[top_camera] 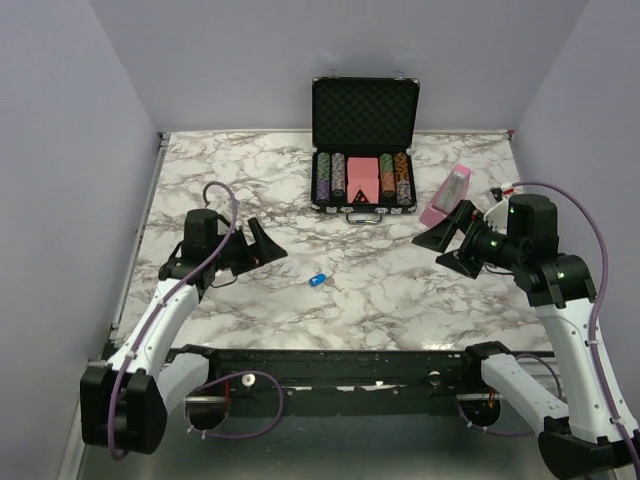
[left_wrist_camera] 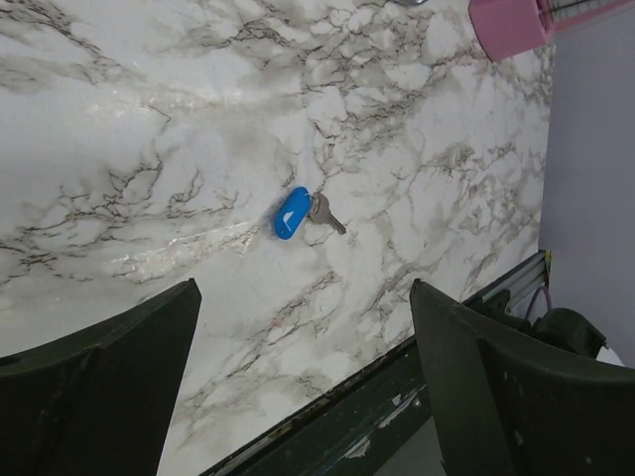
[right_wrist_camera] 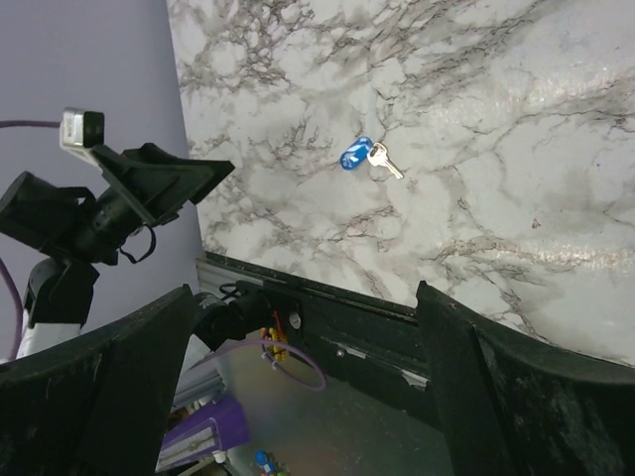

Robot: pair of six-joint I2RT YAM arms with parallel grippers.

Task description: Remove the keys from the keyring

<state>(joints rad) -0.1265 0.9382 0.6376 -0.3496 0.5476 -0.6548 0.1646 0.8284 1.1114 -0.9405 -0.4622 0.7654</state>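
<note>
The keys (top_camera: 317,280) lie flat on the marble table, near the middle and towards the front edge, between the two arms. In the left wrist view they show as a blue oval head (left_wrist_camera: 291,213) with a small silvery key (left_wrist_camera: 327,214) joined to it. The keyring (left_wrist_camera: 316,204) between them is barely visible. The right wrist view shows the same keys (right_wrist_camera: 355,156) from far off. My left gripper (top_camera: 262,245) (left_wrist_camera: 304,288) hangs open to the left of the keys, holding nothing. My right gripper (top_camera: 445,245) (right_wrist_camera: 305,290) is open and empty, well to their right.
An open black case (top_camera: 363,130) of poker chips stands at the back centre. A pink wedge-shaped object (top_camera: 447,195) (left_wrist_camera: 506,25) lies right of it, close to my right gripper. A black rail (top_camera: 330,362) runs along the table's near edge.
</note>
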